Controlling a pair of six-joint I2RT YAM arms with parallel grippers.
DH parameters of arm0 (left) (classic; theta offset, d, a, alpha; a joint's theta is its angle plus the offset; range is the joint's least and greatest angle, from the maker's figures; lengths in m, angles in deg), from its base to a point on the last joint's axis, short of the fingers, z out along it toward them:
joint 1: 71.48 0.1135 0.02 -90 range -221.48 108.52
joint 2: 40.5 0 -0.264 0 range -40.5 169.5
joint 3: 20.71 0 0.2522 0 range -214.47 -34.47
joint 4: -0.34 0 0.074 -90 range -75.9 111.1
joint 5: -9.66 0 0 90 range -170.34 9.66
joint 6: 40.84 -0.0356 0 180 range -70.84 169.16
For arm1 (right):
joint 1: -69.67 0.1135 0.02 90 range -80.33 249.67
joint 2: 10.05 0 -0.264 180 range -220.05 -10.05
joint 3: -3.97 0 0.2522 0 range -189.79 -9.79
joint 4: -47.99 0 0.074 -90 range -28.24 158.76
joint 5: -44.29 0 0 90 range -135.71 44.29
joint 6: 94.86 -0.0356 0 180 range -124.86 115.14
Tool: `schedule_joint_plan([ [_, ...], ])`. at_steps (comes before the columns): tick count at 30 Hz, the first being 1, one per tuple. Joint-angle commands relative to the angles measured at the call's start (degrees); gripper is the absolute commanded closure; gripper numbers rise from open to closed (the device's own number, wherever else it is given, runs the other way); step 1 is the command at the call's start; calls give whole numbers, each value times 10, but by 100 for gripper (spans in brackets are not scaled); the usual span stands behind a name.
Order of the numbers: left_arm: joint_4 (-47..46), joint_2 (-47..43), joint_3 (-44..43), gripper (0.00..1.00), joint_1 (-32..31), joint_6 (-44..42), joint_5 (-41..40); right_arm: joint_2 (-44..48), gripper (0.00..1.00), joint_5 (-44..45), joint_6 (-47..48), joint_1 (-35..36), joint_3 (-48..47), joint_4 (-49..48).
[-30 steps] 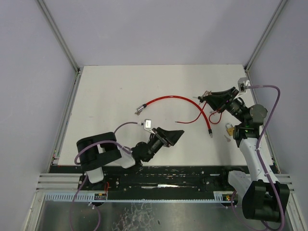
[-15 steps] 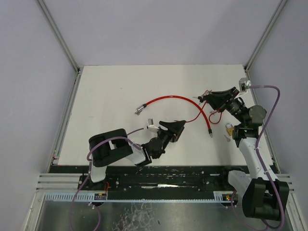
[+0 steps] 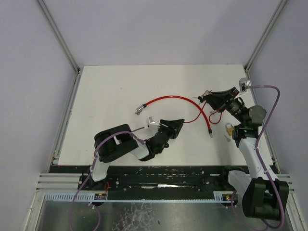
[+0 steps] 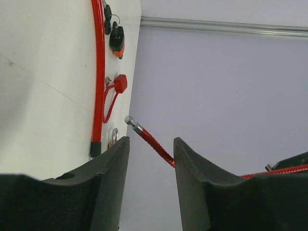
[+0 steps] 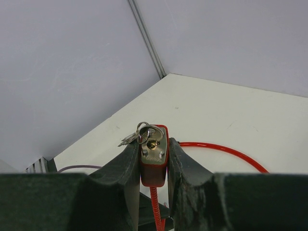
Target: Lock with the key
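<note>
While the right pincer [image 5: 154, 153] is clenched on the red-cased lock body [image 5: 154, 166], held clear of the white worktop [image 3: 115, 86] with a bunch of small silver keys [image 5: 131, 138] at the brass cylinder [image 5: 153, 144] on its upper face, only the holding part looks done. I cannot tell whether a key sits fully in that cylinder. Further out, the left pincer [image 4: 151, 143] hovers with its jaws apart. The silver metal tip [image 4: 131, 121] of the red coated cable [image 4: 161, 151] shows in the gap, seemingly not pinched. By my reading, three steps are left: grip that end, seat it in the lock body, then turn the key.
</note>
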Motion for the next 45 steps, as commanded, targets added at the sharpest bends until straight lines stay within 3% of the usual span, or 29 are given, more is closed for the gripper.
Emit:
schedule_joint_plan([
  [1,-4,0,-14,60,7,0,6,0,100,10,-6,-2,-4,-42],
  [12,-19,-16,-18,61,6,10,36,-8,100,7,-8,-2,-2,-44],
  [19,-33,-18,-20,74,7,5,34,-7,100,5,-8,-2,-1,-45],
  [22,-45,-17,-20,83,7,-7,33,-8,100,4,-9,-2,-1,-46],
  [25,-66,-15,-19,99,10,-31,34,-8,100,0,-9,-2,-2,-45],
  [27,-87,-15,-20,100,12,-66,41,-8,100,-6,-8,-2,-3,-45],
  [30,-123,-19,-24,100,17,-146,52,-9,100,-21,-6,-2,-10,-36],
  [35,-190,-44,-36,100,23,-386,120,-5,100,-41,24,-2,-35,27],
  [40,-178,-105,-39,100,23,-624,199,-8,100,-69,23,-2,-61,60],
  [45,-108,-142,-58,100,36,-791,338,-24,100,-103,-13,-2,-83,56],
])
